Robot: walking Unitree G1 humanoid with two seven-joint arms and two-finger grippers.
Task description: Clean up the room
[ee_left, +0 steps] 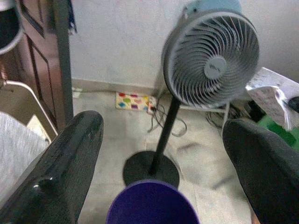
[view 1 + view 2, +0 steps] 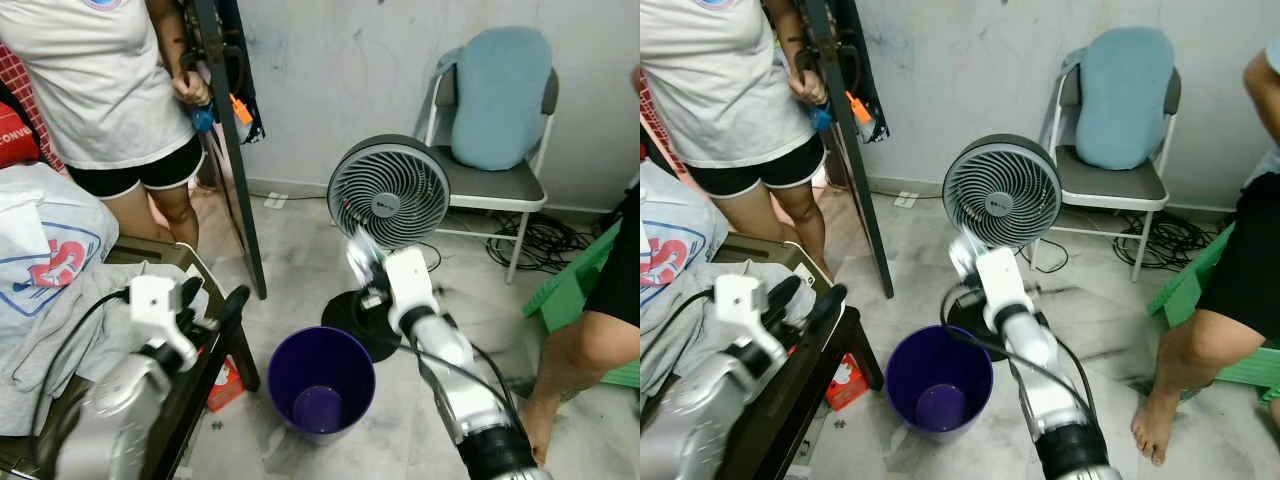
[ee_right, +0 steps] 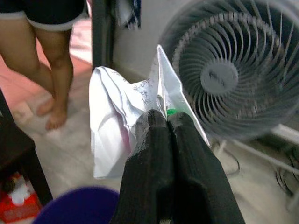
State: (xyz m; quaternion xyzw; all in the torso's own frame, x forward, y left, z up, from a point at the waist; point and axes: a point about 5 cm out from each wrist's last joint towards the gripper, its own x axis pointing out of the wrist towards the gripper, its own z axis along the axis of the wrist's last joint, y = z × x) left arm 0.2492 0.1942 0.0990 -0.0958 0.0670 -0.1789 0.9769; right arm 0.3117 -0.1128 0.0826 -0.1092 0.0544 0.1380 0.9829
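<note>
Crumpled white paper (image 3: 117, 126) is being pinched between the fingers of the right gripper (image 3: 164, 116), which are pressing together on a fold of it. The sheet, with faint handwriting on it, is hanging in the air just above and behind the purple bin (image 2: 321, 382), in front of the grey standing fan (image 2: 389, 190). The right arm is reaching forward from the robot's right side, its white wrist tilting upward toward the fan head.

The left arm is bending at the robot's left, above the dark tabletop (image 2: 195, 380), with the left gripper (image 2: 210, 305) pointing forward toward the bin; its two black fingers (image 1: 65, 163) are spreading wide apart and gripping nothing. Grey and white clothes (image 2: 50, 290) are lying heaped on the tabletop beside that arm.

A person in a white shirt and black shorts (image 2: 110, 90) is standing by a dark door frame (image 2: 235, 150). A folding chair with a blue cushion (image 2: 497, 100) is standing against the wall, and another person's bare leg (image 2: 570, 370) is showing at the right near a green stool (image 2: 570, 290).
</note>
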